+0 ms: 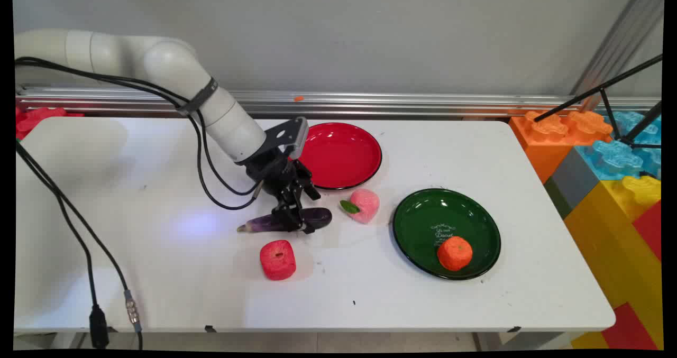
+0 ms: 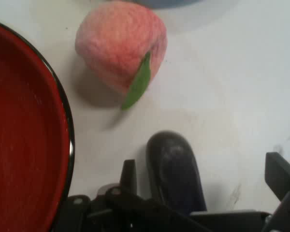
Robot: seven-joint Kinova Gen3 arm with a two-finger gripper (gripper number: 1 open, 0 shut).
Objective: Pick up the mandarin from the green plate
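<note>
Tool (image 1: 297, 221) is down over the eggplant (image 1: 285, 221) mid-surface (image 1: 158, 273), fingers spread either side of its fat end, not pinching it. Eggplant lies flat between red plate (image 1: 338, 154) and apple (image 1: 277, 260), peach (image 1: 364, 205) just beside. Looks light, smooth, probably slippery toy; grip across the thick middle.

The hand (image 1: 295, 221) hides the eggplant's (image 1: 317, 218) middle, and the hand view crops the red plate (image 2: 24, 145).
</note>
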